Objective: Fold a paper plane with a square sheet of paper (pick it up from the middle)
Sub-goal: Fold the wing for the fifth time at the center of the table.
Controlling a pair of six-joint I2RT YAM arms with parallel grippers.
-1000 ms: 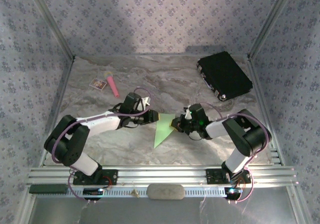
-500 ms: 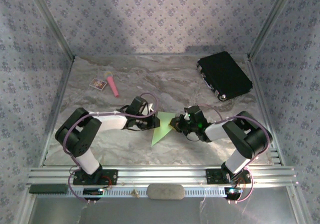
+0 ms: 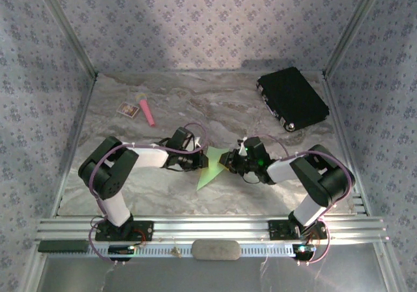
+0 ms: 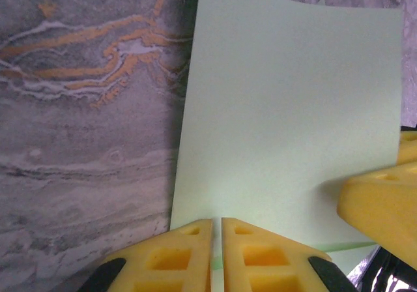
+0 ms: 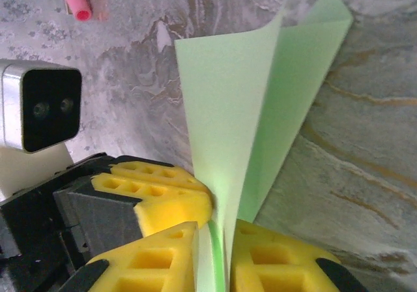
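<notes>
The paper [image 3: 209,169], lime green and folded to a long point, sits mid-desk [image 3: 163,197] between the two hands, its tip towards the arm bases. One flap stands up from the crease [image 5: 241,109]. The left hand [image 4: 217,253] is clamped on its edge, fingers nearly together. The right hand [image 5: 215,259] has the fold running through a narrow gap; I cannot tell whether it pinches. A pink stick [image 3: 147,111], a card [image 3: 128,109] and a black case [image 3: 292,98] lie well apart behind.
</notes>
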